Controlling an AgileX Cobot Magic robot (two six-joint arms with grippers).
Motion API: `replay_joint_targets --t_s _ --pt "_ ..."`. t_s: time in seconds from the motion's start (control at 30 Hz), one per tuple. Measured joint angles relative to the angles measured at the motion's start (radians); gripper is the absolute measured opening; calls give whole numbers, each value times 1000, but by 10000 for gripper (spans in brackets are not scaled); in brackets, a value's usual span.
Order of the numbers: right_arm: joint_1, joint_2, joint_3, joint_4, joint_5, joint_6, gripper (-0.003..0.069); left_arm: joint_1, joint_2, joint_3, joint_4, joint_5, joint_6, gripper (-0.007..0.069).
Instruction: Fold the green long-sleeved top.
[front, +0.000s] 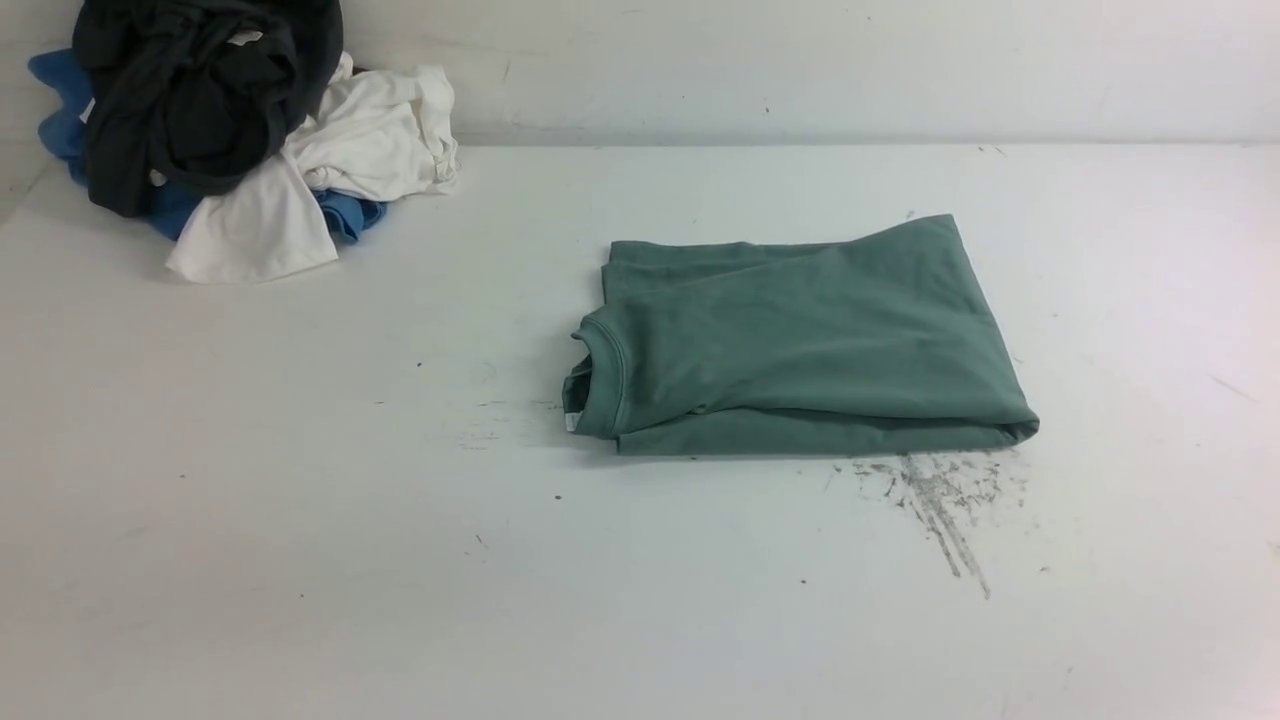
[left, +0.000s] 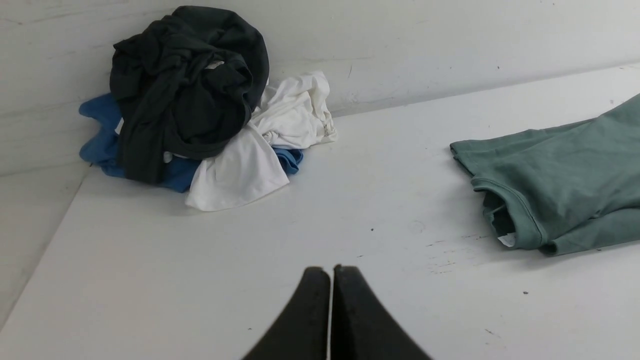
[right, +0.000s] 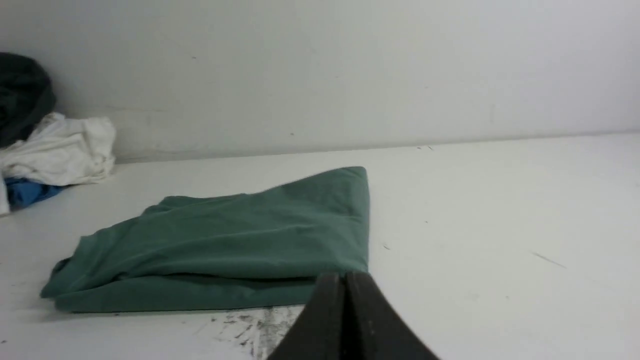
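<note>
The green long-sleeved top (front: 800, 340) lies folded into a compact rectangle right of the table's middle, its ribbed neck (front: 600, 375) facing left with a white tag showing. In the left wrist view the top (left: 560, 180) is off to one side, well apart from my left gripper (left: 331, 272), whose black fingers are pressed together with nothing between them. My right gripper (right: 345, 276) is also shut and empty, held short of a corner of the folded top (right: 240, 240). Neither arm shows in the front view.
A heap of clothes sits in the far left corner against the wall: a black garment (front: 200, 90) on top, white cloth (front: 330, 170) and blue cloth (front: 60, 110) beneath. Dark scuff marks (front: 940, 510) stain the table in front of the top.
</note>
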Motion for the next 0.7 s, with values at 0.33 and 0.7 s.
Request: replay_joint_targets --t_s 0.33,0.7 --pt "-121 0 94 169 32 -119 -10 0 0 0 0 0 0 -7" --pt "-121 0 92 170 44 -151 -10 0 0 0 0 0 0 -7"
